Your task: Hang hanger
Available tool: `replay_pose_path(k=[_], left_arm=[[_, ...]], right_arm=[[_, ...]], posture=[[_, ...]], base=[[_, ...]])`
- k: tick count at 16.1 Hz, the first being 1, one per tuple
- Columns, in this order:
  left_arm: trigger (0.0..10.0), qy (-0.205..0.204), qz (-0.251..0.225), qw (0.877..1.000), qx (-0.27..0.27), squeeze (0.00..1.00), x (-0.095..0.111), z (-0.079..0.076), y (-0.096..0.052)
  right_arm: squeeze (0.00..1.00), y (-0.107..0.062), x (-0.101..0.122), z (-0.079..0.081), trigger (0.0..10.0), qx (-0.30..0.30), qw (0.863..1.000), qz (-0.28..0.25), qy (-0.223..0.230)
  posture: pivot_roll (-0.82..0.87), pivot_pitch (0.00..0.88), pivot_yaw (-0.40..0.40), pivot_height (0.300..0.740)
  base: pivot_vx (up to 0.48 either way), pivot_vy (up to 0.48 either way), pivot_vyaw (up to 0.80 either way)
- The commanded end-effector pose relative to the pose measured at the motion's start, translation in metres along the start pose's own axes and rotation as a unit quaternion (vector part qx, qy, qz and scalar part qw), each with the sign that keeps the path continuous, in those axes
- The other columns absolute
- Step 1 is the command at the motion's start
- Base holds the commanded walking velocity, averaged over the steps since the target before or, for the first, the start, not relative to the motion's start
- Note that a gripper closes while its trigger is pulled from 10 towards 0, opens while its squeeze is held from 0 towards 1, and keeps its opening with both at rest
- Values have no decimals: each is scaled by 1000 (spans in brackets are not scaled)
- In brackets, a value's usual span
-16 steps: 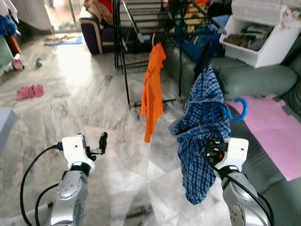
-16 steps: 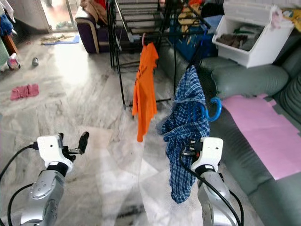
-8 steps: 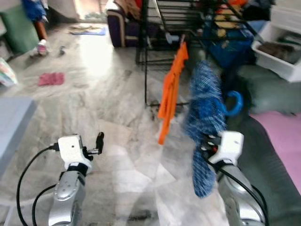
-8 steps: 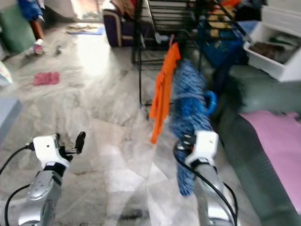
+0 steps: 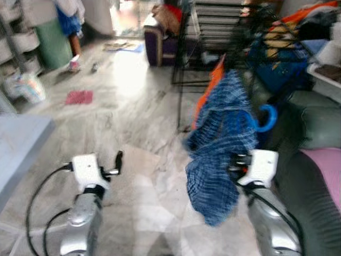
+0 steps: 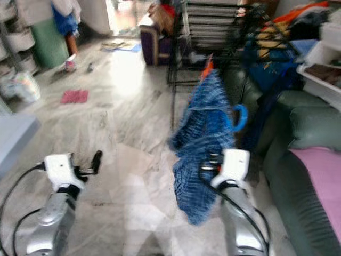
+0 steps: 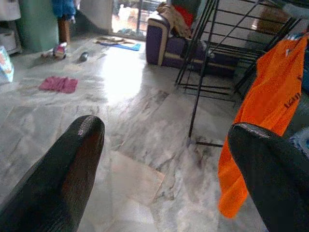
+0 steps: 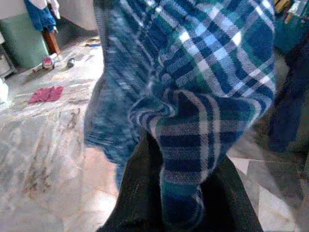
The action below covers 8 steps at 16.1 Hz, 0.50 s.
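We're seeing the right gripper (image 8: 181,193) pinching the plaid shirt (image 5: 221,138), blue hanger (image 5: 266,117) hooking behind; left gripper (image 7: 164,159) is gaping wide, orange shirt (image 7: 263,106) beyond its fingers.

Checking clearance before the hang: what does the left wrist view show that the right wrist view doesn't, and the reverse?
Left wrist view alone: the left gripper with fingers spread wide and nothing between them, the orange shirt hanging beside the black drying rack, and a purple sofa.

Right wrist view alone: the blue plaid shirt bunched close up between the right gripper's fingers.

Both: marble floor and the pink cloth lying on it.
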<state>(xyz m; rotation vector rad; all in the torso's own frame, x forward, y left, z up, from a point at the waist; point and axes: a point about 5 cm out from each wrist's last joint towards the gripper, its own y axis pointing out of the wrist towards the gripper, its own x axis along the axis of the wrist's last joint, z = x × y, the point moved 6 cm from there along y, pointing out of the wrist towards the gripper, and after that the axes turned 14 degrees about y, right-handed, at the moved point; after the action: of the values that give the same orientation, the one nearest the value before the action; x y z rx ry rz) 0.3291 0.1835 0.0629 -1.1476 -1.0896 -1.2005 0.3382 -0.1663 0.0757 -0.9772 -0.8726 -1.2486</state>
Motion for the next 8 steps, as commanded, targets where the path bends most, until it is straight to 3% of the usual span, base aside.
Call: replay_pose_path(k=[1,6,8], left_arm=[[10000,-4,-2,1000,-17,0,3,-14,3],[10000,-1,2,1000,-13,0,2,-12,4],[10000,13,5,1000,-13,0,1,-11,4]], right_arm=[[0,-1,10,-14,10000,-19,1000,-13,-6],[0,0,9,-14,10000,-21,1000,-11,-6],[0,1,1,-16,10000,-16,1000,14,-19]], posture=[[39,0,-48,740],[47,0,-48,740],[47,0,-44,740]], base=[[289,-382,0],[52,-412,0],[397,-124,0]])
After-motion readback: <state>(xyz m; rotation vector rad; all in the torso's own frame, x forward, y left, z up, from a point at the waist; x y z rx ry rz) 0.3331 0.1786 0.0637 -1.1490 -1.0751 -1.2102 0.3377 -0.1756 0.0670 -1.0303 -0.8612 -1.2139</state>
